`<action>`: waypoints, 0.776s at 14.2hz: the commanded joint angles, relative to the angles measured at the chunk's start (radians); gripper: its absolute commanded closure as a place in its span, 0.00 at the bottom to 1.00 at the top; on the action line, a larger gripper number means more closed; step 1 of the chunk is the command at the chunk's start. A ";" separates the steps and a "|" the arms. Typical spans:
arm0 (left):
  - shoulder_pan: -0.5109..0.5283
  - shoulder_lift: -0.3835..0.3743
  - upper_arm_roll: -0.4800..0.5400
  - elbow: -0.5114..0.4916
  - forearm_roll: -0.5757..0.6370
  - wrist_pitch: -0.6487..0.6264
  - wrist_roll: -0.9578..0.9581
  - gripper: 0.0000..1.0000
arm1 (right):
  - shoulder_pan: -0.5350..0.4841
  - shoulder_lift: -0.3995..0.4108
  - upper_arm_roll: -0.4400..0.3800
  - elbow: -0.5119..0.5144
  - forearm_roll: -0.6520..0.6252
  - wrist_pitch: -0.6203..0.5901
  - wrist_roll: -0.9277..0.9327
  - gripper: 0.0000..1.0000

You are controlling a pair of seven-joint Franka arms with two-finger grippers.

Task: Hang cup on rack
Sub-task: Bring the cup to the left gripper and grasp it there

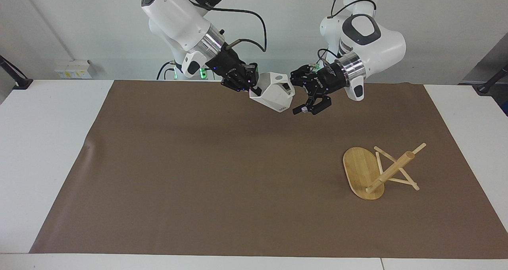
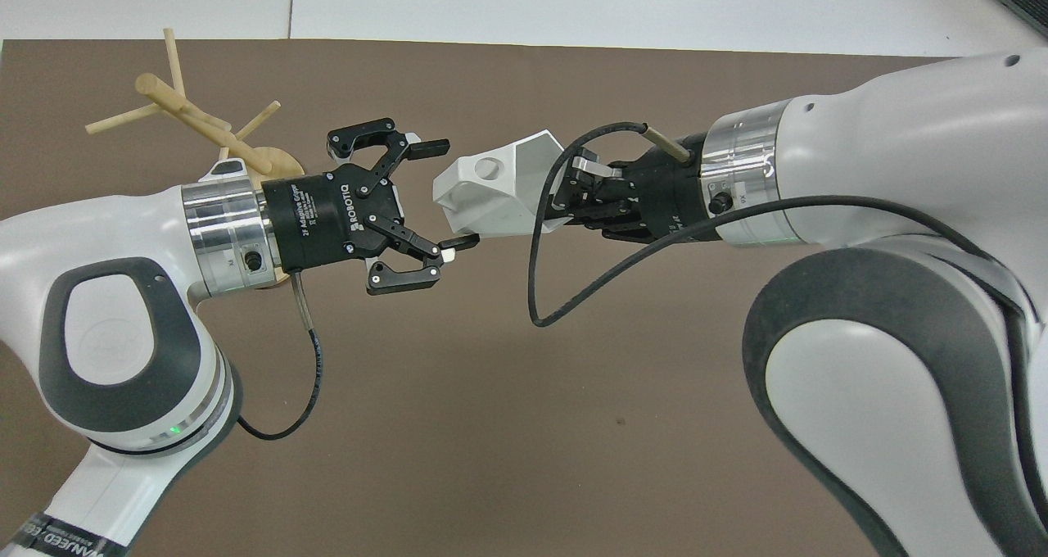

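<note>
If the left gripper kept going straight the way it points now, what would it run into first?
Most likely the cup. The left gripper is open and points at it in both views, one finger above its handle end and one below. The right gripper, shut on the cup's rim, holds it in the air over the brown mat.

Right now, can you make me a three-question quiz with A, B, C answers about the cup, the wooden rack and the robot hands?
1. Where is the cup?
A. Hanging on the rack
B. Up in the air in the right gripper
C. Standing on the table

2. What colour is the cup?
A. White
B. Red
C. Green

3. How is the rack?
A. Standing upright
B. Held by the left gripper
C. Tipped over on the brown mat

Answers: 1 B, the right gripper is shut on its rim above the mat. 2 A, it is plain white. 3 A, its base lies flat and its post stands upright; the left gripper is open beside the cup.
</note>
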 commanded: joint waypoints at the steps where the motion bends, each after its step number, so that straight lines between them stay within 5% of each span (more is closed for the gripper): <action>1: -0.012 0.029 -0.005 0.019 -0.004 0.021 -0.012 0.00 | -0.009 -0.030 0.007 -0.034 0.030 0.022 0.017 1.00; 7: -0.025 0.029 -0.006 0.017 -0.001 0.006 -0.008 0.00 | -0.009 -0.030 0.007 -0.032 0.030 0.022 0.017 1.00; 8: -0.025 0.029 -0.006 0.017 0.002 0.004 -0.006 0.08 | -0.009 -0.030 0.007 -0.032 0.030 0.022 0.017 1.00; 9: -0.025 0.029 -0.006 0.017 0.002 0.003 -0.006 0.21 | -0.007 -0.030 0.007 -0.032 0.030 0.022 0.017 1.00; 11: -0.025 0.029 -0.006 0.017 0.002 0.000 -0.001 0.80 | -0.009 -0.030 0.007 -0.034 0.030 0.022 0.017 1.00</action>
